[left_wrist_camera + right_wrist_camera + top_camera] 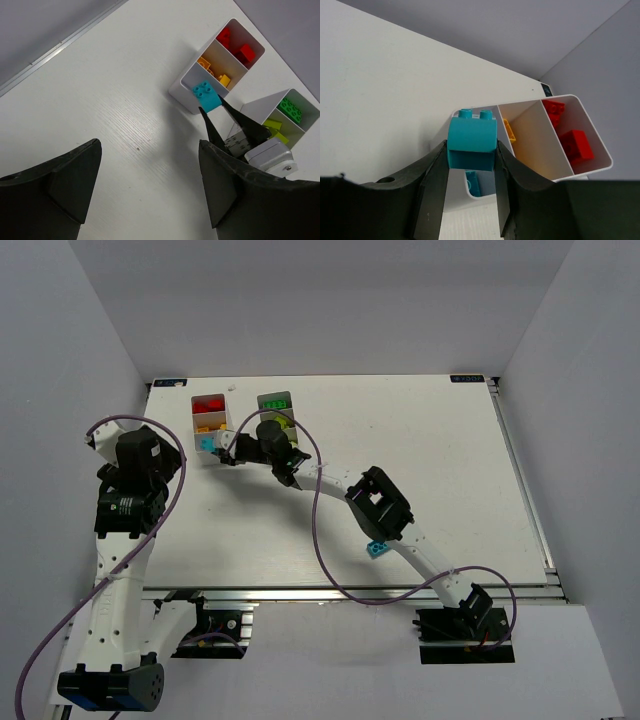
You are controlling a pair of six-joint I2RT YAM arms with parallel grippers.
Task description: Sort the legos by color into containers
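Right tool pinches cyan lego between its fingers.

The top external camera looks down from above and behind the arm bases, far enough off to take in the whole counter, where the red-brick tray shows small. The left wrist camera looks out between the fingers of the left end effector from well short of that tray, seeing it at a slant with the right end effector just before it. The right wrist camera sits nearest the tray, peering between its own fingers at the tray's end compartment; all three views share this tray and the cyan lego held at that end.
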